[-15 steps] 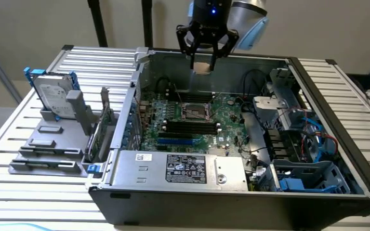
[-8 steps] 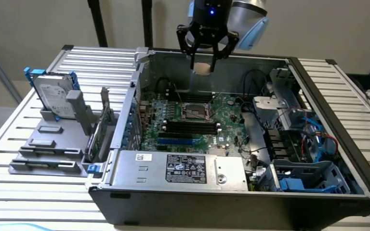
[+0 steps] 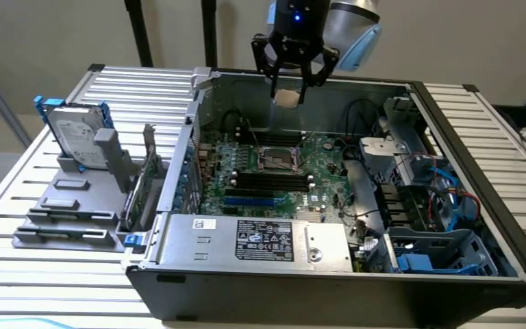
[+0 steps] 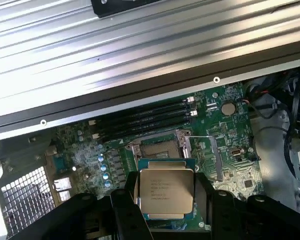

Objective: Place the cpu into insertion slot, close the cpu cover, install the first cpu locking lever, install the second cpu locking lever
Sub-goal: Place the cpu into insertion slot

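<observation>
Flat square cpu (image 4: 166, 192), pale silver-beige face with small dark print, thin green edge around it; pinched by two opposite sides in the gripper (image 3: 289, 94), well above the insertion slot (image 3: 279, 159); print too small to read, chip's sides hidden behind the black fingers (image 4: 124, 210), slot's inside dark and hard to make out; pointing straight down into the open case (image 3: 355, 92), near its far wall.

Pale silver cpu (image 4: 166, 192), level, aloft — insertion slot (image 4: 159, 148), uncovered, on green board (image 4: 235, 125)
</observation>
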You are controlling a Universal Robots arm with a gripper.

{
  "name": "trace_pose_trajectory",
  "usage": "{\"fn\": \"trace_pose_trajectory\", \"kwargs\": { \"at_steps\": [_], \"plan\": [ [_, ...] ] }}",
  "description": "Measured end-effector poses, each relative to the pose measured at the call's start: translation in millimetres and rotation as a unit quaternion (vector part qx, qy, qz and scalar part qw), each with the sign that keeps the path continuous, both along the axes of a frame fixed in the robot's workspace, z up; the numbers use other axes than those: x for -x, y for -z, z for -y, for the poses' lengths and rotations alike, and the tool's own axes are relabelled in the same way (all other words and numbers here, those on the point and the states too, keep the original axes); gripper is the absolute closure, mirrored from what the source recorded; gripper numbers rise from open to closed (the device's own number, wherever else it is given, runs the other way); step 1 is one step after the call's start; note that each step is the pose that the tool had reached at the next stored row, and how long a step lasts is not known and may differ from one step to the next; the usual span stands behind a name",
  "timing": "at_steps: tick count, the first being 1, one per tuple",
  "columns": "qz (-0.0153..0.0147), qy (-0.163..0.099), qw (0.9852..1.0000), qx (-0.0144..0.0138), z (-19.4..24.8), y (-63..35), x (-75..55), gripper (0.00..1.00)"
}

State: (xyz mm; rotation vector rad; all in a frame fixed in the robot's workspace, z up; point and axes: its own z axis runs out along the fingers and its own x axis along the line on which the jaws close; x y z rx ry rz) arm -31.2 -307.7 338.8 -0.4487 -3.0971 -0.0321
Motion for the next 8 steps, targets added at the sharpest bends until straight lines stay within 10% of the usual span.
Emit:
{"fn": "trace_pose_trajectory", "kwargs": {
  "at_steps": [8],
  "plan": [
    [0.0000, 0.073, 0.9974, 0.0000, 0.0, 0.8, 0.0, 0.46]
  ]
}}
